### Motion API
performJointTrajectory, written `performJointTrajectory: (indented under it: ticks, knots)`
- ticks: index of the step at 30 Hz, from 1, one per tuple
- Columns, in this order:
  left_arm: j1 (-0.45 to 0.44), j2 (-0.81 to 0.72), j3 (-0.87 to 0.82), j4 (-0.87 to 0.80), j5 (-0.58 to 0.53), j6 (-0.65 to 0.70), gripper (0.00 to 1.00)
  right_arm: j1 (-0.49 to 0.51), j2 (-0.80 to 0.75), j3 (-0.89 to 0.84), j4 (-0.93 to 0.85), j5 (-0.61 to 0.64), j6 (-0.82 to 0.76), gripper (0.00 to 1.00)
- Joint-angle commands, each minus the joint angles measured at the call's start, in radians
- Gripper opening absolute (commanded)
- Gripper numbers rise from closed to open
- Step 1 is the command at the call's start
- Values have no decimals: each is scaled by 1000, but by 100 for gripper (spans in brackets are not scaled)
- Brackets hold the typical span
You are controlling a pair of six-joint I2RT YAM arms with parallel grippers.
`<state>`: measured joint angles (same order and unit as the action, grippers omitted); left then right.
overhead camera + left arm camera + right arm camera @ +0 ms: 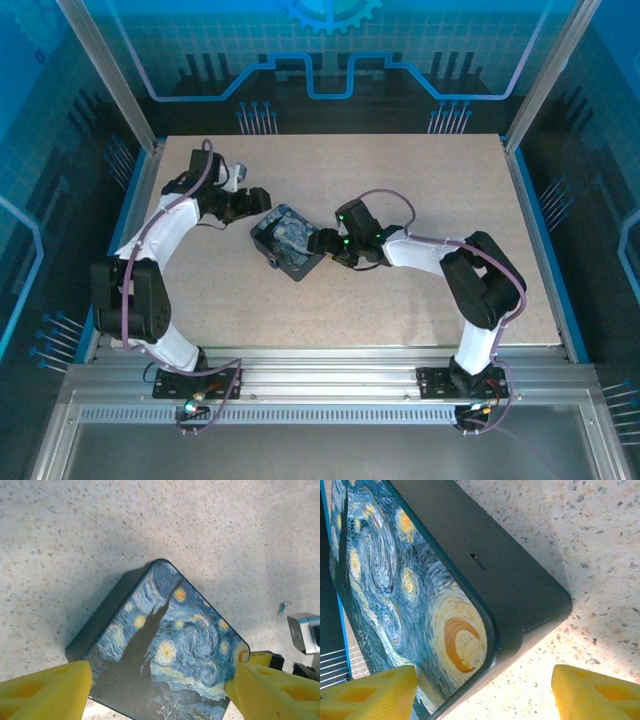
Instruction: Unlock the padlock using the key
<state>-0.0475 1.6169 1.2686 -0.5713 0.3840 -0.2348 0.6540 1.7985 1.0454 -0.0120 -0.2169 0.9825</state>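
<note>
Both claws are gaping wide. The left claw [160, 692] is hovering beside the Starry Night tin [170, 640], and the right claw [482, 692] is framing its corner. The padlock and key are possibly sitting inside that closed tin, hard to tell. Unlocking isn't yet beginning.

White shells, black joints on left arm [165, 232], right arm [420, 250]; purple cables [128, 285]; yellow jaws.

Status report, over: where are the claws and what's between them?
Left claw open, right claw open, nothing gripped. Starry Night tin between them, lid on, flat on the table. Closed tin likely comes first.
</note>
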Motion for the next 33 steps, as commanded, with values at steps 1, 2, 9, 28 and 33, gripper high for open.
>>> performJointTrajectory:
  ticks: [1, 2, 9, 28, 33]
  knots:
    - [6, 84, 40, -37, -37, -4, 76, 19, -10, 31, -34, 11, -12, 73]
    - [5, 105, 41, -31, -24, -11, 76, 21, -9, 29, -34, 13, -9, 73]
    - [-34, 143, 0, 1, 31, -34, 71, 22, -2, 32, -26, 11, -4, 69]
    - [-253, 102, -127, 240, 151, -253, 62, -177, 25, 136, -183, 5, -149, 60]
    - [-307, 117, -116, 297, 145, -306, 62, -224, 41, 189, -231, 7, -202, 61]
